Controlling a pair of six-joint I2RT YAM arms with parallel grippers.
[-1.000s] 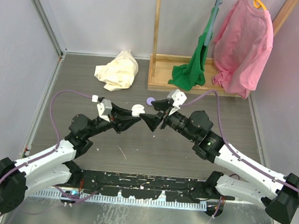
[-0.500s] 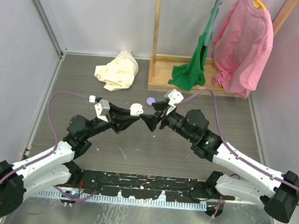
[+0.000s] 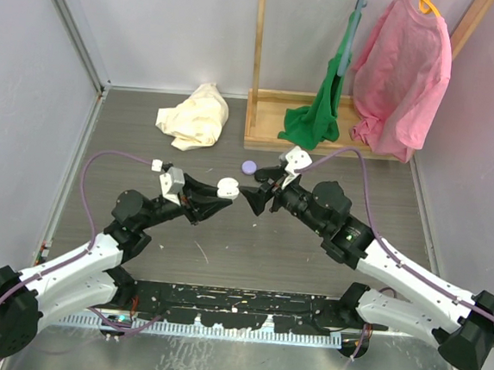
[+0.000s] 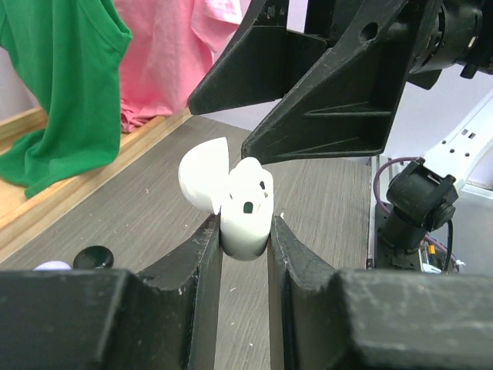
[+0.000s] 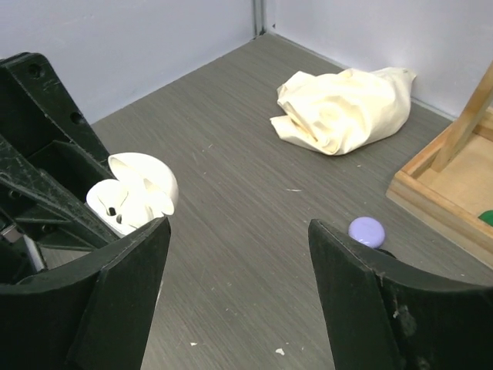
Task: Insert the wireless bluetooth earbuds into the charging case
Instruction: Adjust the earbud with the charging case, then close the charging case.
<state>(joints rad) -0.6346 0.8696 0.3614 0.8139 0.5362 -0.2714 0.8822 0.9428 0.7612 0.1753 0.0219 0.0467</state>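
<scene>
left gripper (image 3: 219, 192): clamped on the small glossy white plastic charging case (image 4: 245, 208), fingers pinching its lower body from both sides
case: held up off the table with the lid flipped open, standing roughly upright along the left fingers
right gripper (image 3: 252, 199): jaws spread wide with nothing between them afaict, just right of the case and close but not touching
key relation: the case's open mouth looks toward the right gripper, so anything going in comes from that side, down the case's long axis
earbuds: can't spot any loose ones; there are dark spots in the case top but I can't tell if they're filled
small round lilac disc (image 5: 367, 230): on the table just beyond the case, no idea what it is
my guess: right arm does the inserting, left just holds steady
</scene>
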